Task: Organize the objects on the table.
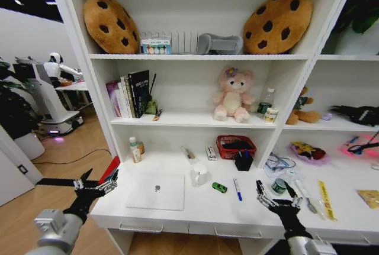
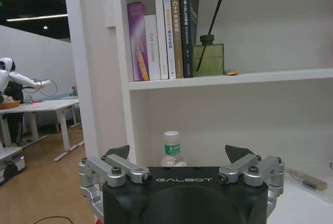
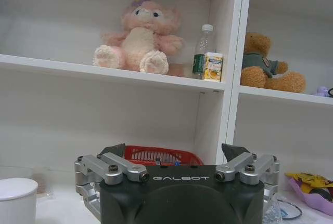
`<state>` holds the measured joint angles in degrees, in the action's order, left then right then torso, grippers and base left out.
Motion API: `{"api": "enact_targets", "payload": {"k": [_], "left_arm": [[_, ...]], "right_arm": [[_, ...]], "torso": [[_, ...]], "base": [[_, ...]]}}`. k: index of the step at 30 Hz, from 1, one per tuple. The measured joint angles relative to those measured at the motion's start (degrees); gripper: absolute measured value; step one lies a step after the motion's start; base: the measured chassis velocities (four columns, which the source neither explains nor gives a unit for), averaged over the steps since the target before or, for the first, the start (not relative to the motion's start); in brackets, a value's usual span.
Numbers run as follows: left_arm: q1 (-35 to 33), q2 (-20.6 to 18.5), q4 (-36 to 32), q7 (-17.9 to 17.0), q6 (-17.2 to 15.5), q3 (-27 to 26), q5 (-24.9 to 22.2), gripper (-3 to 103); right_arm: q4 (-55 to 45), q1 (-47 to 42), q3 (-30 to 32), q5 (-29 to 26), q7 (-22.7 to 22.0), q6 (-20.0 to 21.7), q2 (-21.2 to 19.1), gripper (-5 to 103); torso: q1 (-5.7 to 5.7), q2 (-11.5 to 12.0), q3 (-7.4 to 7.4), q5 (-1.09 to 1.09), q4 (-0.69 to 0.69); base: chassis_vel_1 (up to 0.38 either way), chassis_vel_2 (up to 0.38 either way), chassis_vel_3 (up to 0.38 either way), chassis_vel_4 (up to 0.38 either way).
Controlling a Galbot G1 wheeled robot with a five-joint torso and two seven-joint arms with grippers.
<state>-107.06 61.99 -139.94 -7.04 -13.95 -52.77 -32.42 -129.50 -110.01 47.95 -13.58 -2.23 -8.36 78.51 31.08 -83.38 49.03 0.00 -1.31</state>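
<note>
On the white table a closed silver laptop lies at the left. To its right are a tiny green toy car, a blue pen and a small green-labelled can. My left gripper hovers open off the table's left front corner, beside the laptop and apart from it. My right gripper hangs open over the front edge, just in front of the can, holding nothing. Both wrist views show spread fingers, the left gripper and the right gripper.
A white mug, a black pen holder, a red basket and a bottle stand toward the back of the table. A yellow ruler lies at the right. Shelves above hold books, plush bears and cookie cushions.
</note>
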Motion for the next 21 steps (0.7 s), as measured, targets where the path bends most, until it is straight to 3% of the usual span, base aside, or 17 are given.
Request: {"api": "enact_targets", "payload": {"k": [8,11,16,17,18,19,20,21], "left_arm": [[0.1,-0.1,0.1,0.1,0.0,0.0,0.1,100],[0.1,-0.1,0.2,0.1,0.0,0.0,0.1,100],[0.1,-0.1,0.2,0.2,0.0,0.1,0.1,100],[0.1,-0.1,0.2,0.2,0.0,0.1,0.1,100],[0.1,-0.1,0.2,0.2,0.0,0.1,0.1,100],[0.1,-0.1,0.2,0.2,0.0,0.1,0.1,100],[0.1,-0.2,0.2,0.2,0.0,0.1,0.1,100],[0.1,-0.1,0.2,0.2,0.0,0.1,0.1,100]], "right_arm": [[2.4,1.0,-2.9,-0.1,2.1,1.4,-0.1,100],[4.3,2.2,-4.1,-1.0,4.4,3.1,-2.4,100],[6.4,2.7,-2.7,-0.1,8.7,0.9,-7.5,100],[7.2,2.8,-2.3,-0.8,10.6,0.2,-9.9,100],[8.7,3.0,-1.3,-2.8,15.3,-0.6,-13.2,100],[8.7,3.0,-1.3,-2.8,15.3,-0.6,-13.2,100],[10.3,3.4,-0.4,-5.4,21.7,-1.2,-15.7,100],[13.9,4.6,0.7,-9.7,33.8,-2.4,-19.3,100]], "torso": [[0.0,0.0,0.0,0.0,0.0],[0.0,0.0,0.0,0.01,0.0],[0.0,0.0,0.0,0.01,-0.01],[0.0,0.0,0.0,0.01,-0.01],[0.0,0.0,0.0,0.01,0.0],[0.0,0.0,0.0,0.01,0.0],[0.0,0.0,0.0,-0.01,0.01],[0.0,0.0,0.01,0.01,0.0]], "base": [[0.0,0.0,0.0,0.0],[0.0,0.0,0.0,0.0],[0.0,0.0,0.0,0.0],[0.0,0.0,0.0,0.0],[0.0,0.0,0.0,0.0],[0.0,0.0,0.0,0.0],[0.0,0.0,0.0,0.0],[0.0,0.0,0.0,0.0]]}}
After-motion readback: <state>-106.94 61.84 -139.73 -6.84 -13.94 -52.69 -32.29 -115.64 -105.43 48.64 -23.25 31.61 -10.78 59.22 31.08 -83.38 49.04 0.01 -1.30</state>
